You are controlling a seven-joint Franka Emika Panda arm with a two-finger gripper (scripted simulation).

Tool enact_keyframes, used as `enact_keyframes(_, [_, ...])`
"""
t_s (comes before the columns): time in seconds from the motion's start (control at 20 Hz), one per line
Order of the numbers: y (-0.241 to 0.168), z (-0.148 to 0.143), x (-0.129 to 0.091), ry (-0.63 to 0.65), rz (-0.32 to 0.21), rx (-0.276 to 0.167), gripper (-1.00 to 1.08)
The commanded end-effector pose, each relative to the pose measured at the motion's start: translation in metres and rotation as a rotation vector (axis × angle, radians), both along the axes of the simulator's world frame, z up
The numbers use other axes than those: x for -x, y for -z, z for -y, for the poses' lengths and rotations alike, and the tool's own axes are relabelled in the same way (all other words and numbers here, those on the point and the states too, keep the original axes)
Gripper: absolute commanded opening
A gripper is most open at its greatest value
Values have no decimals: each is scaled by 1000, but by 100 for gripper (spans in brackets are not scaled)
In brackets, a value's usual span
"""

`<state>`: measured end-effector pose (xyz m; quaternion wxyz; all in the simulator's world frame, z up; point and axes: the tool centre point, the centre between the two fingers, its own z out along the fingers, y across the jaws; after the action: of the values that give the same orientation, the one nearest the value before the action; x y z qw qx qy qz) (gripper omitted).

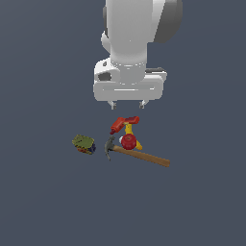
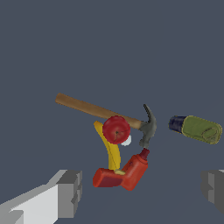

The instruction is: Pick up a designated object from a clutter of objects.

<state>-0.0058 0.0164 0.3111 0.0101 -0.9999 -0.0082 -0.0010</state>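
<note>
A: Gripper point(image 1: 128, 104) hangs over the clutter, fingers spread wide apart, nothing between them. The wrist view shows one grey fingertip point(image 2: 70, 193) at one edge and the other at the opposite edge.

B: Noted. Target?

A: The red drill-like tool point(image 1: 124, 123) lies on the dark surface point(image 1: 43, 192), directly below the gripper in the exterior view, untouched. In the wrist view point(image 2: 124, 174) its bulkier red body shows with a darker red tip pointing toward the hammer head.

B: Neighbours?

A: A yellow banana point(image 2: 110, 148) runs from the red tool to a red apple point(image 2: 116, 129); its end touches or overlaps the tool. The apple sits on the banana and against the wooden handle of the hammer point(image 2: 103, 112). The hammer's grey head point(image 1: 110, 147) lies near the tool's tip; contact cannot be judged.

B: Anything apart?

A: An olive-green can point(image 1: 83, 143) with a dark blue side stands upright, clear of the rest, toward the exterior view's left.
</note>
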Motion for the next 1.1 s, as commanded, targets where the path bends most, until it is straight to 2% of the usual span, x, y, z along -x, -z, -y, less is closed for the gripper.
enact_keyframes(0.0, [0,0,0,0,0,0,108])
enact_keyframes(0.3, [-5,17,0,31,10,3,108])
enact_keyframes(0.6, [-4,17,0,24,8,6,108])
enact_keyframes(1.05, [24,7,9,-112,-26,42,108])
